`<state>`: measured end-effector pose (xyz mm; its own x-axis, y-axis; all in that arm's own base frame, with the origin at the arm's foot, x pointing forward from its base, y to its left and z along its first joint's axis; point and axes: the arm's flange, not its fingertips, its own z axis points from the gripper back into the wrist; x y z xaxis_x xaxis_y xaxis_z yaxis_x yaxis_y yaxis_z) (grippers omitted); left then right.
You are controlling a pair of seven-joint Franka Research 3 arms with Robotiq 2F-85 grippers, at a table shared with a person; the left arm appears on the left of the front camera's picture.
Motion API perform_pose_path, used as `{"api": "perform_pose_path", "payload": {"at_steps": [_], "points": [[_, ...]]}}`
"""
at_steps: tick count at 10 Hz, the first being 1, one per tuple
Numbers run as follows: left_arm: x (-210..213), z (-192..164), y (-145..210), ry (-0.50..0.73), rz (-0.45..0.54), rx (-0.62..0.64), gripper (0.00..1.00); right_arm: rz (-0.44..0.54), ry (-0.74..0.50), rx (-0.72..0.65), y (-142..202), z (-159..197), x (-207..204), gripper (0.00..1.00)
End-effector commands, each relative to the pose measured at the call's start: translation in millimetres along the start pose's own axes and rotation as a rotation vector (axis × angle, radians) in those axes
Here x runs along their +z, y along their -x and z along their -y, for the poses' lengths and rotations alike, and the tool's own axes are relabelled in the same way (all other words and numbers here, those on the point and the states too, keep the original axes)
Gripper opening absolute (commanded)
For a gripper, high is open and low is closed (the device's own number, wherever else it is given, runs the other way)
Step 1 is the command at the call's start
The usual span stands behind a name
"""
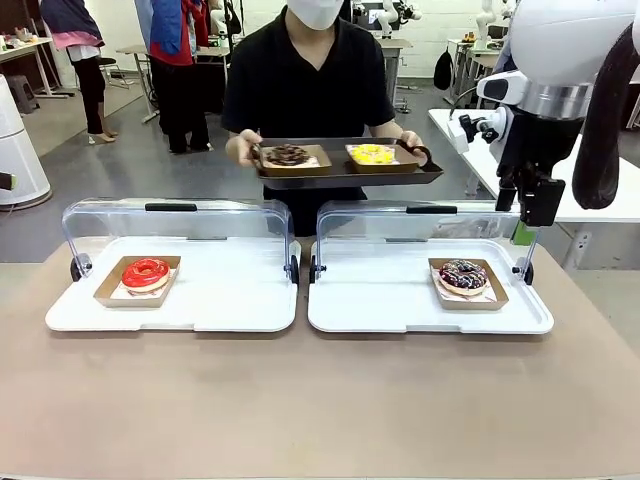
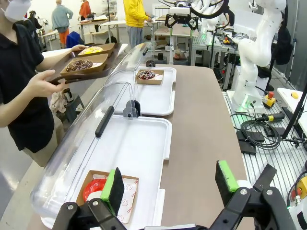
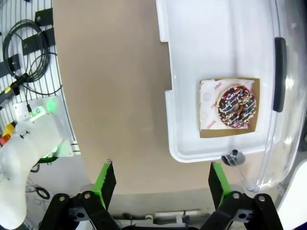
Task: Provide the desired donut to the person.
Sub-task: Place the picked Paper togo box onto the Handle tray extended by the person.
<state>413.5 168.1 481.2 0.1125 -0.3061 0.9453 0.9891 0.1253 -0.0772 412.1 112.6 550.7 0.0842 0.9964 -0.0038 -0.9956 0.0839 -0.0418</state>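
Note:
The person (image 1: 305,75) in a black shirt stands at the far side holding a dark serving tray (image 1: 345,172) with a chocolate donut (image 1: 288,155) and a yellow donut (image 1: 372,153) in cardboard holders. A red-glazed donut (image 1: 146,272) sits in the left white tray (image 1: 230,300). A sprinkled chocolate donut (image 1: 463,275) sits in the right white tray (image 1: 380,300). My right gripper (image 1: 528,225) hangs above the right tray's far right corner. It is open (image 3: 162,179), with the sprinkled donut (image 3: 236,106) off to its left. My left gripper (image 2: 170,182) is open to the left of the red donut (image 2: 93,189).
Both trays have clear hinged lids (image 1: 180,222) standing open at their far edge. The brown table (image 1: 320,400) is bare in front of the trays. Cables and the arm's base (image 2: 249,91) lie beyond the table's side. Bystanders stand in the background.

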Motion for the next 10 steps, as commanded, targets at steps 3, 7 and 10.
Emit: {"api": "perform_pose_path", "payload": {"at_steps": [3, 7, 10], "points": [[1.5, 2.4, -0.5, 0.002, -0.003, -0.005, 1.0, -0.008, -0.005, 0.009, -4.5, -5.2, 5.2, 1.0], [1.5, 2.4, -0.5, 0.002, -0.003, -0.005, 1.0, -0.008, -0.005, 0.009, -4.5, -5.2, 5.2, 1.0], [1.5, 2.4, -0.5, 0.002, -0.003, -0.005, 1.0, -0.008, -0.005, 0.009, -4.5, -5.2, 5.2, 1.0]]}}
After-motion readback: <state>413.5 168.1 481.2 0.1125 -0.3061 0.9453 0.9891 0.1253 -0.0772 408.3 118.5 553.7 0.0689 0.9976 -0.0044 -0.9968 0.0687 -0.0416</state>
